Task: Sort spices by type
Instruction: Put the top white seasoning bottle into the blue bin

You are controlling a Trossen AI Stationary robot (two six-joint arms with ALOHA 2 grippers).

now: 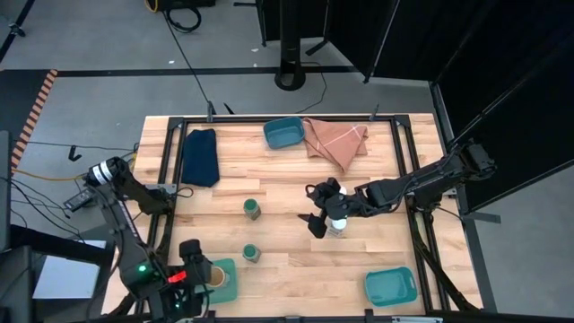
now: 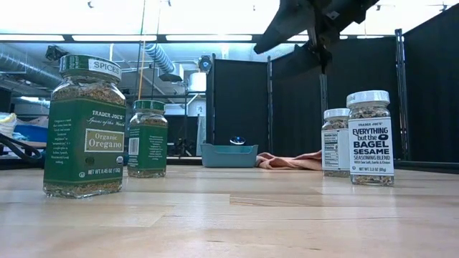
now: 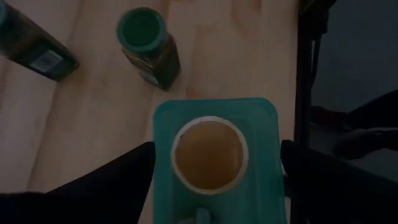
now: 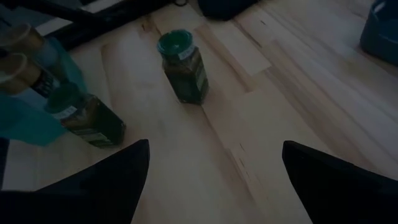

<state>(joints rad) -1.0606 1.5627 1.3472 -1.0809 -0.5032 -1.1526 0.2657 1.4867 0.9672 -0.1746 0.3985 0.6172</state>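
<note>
The sorting looks partly done, as a judgement from how things lie: a tan-lidded jar [image 3: 208, 155] stands inside the teal tray [image 3: 163, 118] at the near left corner of the table, directly under the left gripper [image 1: 196, 262], whose fingers are spread wide on either side of the tray and touch nothing; the right wrist view shows what seems to be a second tan lid [image 4: 10, 64] in the same place (partly cut off, so not certain). The two oregano jars with green lids [image 1: 252, 209] [image 1: 251, 254] stand loose on the bare wood left of centre, one farther back and one nearer the tray, neither in a tray. The two white-lidded bagel seasoning jars [image 2: 370, 138] [image 2: 336, 142] stand close together near the middle of the table, also unsorted. The teal tray at the back [image 1: 283, 134] and the one at the near right corner [image 1: 391, 286] show nothing in them. So green and white pairs appear to remain. The right gripper [image 1: 321, 213] hangs above the table just beside the white-lidded jars, its fingers spread and holding nothing, with the green-lidded jars farther off in front of it.
</note>
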